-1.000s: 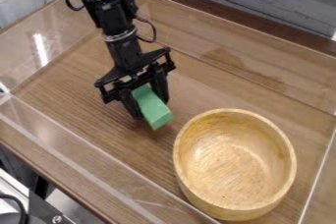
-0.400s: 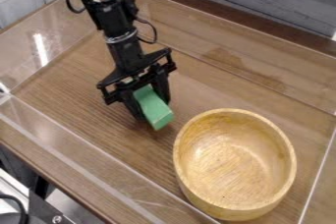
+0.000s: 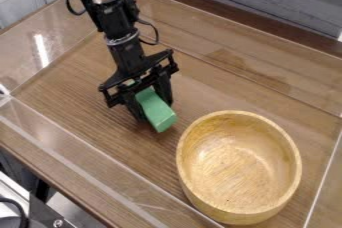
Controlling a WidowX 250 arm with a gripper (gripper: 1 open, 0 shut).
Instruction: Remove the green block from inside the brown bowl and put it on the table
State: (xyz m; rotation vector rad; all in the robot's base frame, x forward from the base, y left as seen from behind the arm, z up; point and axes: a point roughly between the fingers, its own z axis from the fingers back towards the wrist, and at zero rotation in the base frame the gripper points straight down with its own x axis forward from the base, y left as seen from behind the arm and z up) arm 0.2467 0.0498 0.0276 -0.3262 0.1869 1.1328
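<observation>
Nearest is the brown bowl (image 3: pixel 239 212), upright at the right, its thick rim round a pale interior with no block in it. Beside the bowl's left edge, a little farther back, is the green block (image 3: pixel 156 112), out of the bowl and tilted, its lower end pointing toward the near side. The black gripper (image 3: pixel 151 94) is closed on the block's upper part, 1 dark finger showing to each side of it. Whether the lower end touches the worktop (image 3: pixel 94 132) or hangs just above it, I cannot tell from this 1 view.

Behind the gripper the black arm (image 3: pixel 112 17) reaches back toward the far left, over the wood grain. Farthest off, past the worktop's far edge, runs a grey plank surface (image 3: pixel 254 0).

Of the 2 parts of the task, lifting out looks done and setting down looks to be the step in hand. The next move calls for bringing the block onto the wood, if it is not there already, keeping it to the left of the rim, then spreading the fingers and backing straight off. Let go at this tilt, the block could tip or roll onto a side, though it would probably come to rest on the wood.
</observation>
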